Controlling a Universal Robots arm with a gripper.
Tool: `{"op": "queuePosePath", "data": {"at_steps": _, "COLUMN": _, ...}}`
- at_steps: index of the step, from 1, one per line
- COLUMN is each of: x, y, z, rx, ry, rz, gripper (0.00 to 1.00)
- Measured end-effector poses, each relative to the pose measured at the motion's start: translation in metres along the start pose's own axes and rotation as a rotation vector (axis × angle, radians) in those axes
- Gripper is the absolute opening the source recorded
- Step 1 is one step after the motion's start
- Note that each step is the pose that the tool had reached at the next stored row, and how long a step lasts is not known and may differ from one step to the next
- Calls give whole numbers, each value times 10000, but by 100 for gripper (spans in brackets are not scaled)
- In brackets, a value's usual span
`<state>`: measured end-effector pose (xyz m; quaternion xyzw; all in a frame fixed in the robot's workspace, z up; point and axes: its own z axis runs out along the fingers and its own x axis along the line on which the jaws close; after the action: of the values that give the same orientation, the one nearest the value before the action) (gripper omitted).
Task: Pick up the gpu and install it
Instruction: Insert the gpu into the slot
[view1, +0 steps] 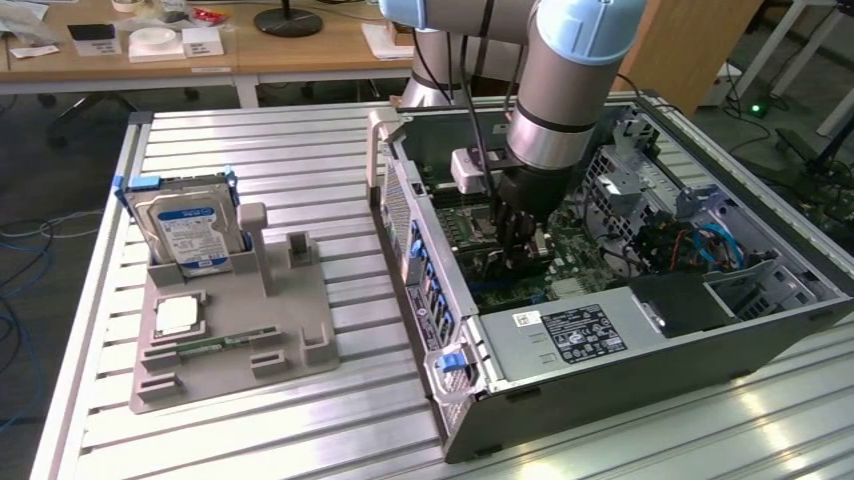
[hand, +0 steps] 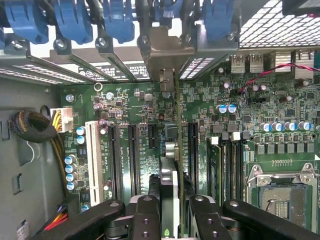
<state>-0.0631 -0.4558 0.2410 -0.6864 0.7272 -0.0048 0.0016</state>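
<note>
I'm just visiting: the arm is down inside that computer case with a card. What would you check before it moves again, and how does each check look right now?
1. Card held: the gripper is shut on the gpu, seen edge-on between its fingers. Ok.
2. Card inside the computer case, over the motherboard. Ok.
3. Bracket end up at the rear slot openings. Ok.
4. Card edge lined up with an expansion slot: cannot tell.
5. Card fully seated: cannot tell.
6. Red wire away from the card. Ok.
7. Hard drive standing in the holder outside the case, away from the arm. Ok.
</note>
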Motion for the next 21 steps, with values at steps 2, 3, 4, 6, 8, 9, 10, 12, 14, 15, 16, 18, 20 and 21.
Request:
{"op": "queuePosePath", "data": {"at_steps": 2, "x": 0, "y": 1, "z": 0, "rx": 1, "ry": 0, "rz": 0, "gripper": 27}}
{"op": "queuePosePath", "data": {"at_steps": 3, "x": 0, "y": 8, "z": 0, "rx": 4, "ry": 1, "rz": -2, "gripper": 27}}
{"op": "queuePosePath", "data": {"at_steps": 4, "x": 0, "y": 18, "z": 1, "rx": 3, "ry": 0, "rz": -3, "gripper": 27}}
{"op": "queuePosePath", "data": {"at_steps": 6, "x": 1, "y": 25, "z": 0, "rx": 2, "ry": 0, "rz": -3, "gripper": 27}}
{"op": "queuePosePath", "data": {"at_steps": 8, "x": 0, "y": 26, "z": 0, "rx": 2, "ry": 0, "rz": -2, "gripper": 27}}
{"op": "queuePosePath", "data": {"at_steps": 9, "x": 0, "y": 27, "z": 0, "rx": 1, "ry": 0, "rz": -2, "gripper": 27}}
{"op": "queuePosePath", "data": {"at_steps": 10, "x": 0, "y": 26, "z": 0, "rx": 1, "ry": 0, "rz": -2, "gripper": 27}}
{"op": "queuePosePath", "data": {"at_steps": 12, "x": -1, "y": 22, "z": 0, "rx": 0, "ry": 0, "rz": -1, "gripper": 27}}
{"op": "queuePosePath", "data": {"at_steps": 14, "x": -1, "y": 16, "z": 0, "rx": 0, "ry": 0, "rz": -1, "gripper": 27}}
{"op": "queuePosePath", "data": {"at_steps": 15, "x": -2, "y": 15, "z": 0, "rx": 1, "ry": 1, "rz": 0, "gripper": 27}}
{"op": "queuePosePath", "data": {"at_steps": 16, "x": -2, "y": 14, "z": 0, "rx": 1, "ry": 0, "rz": -1, "gripper": 27}}
{"op": "queuePosePath", "data": {"at_steps": 18, "x": -2, "y": 13, "z": 0, "rx": 1, "ry": 0, "rz": -1, "gripper": 27}}
{"op": "queuePosePath", "data": {"at_steps": 20, "x": -3, "y": 13, "z": 0, "rx": 1, "ry": 0, "rz": -1, "gripper": 27}}
{"op": "queuePosePath", "data": {"at_steps": 21, "x": -4, "y": 12, "z": 0, "rx": 1, "ry": 0, "rz": -2, "gripper": 27}}
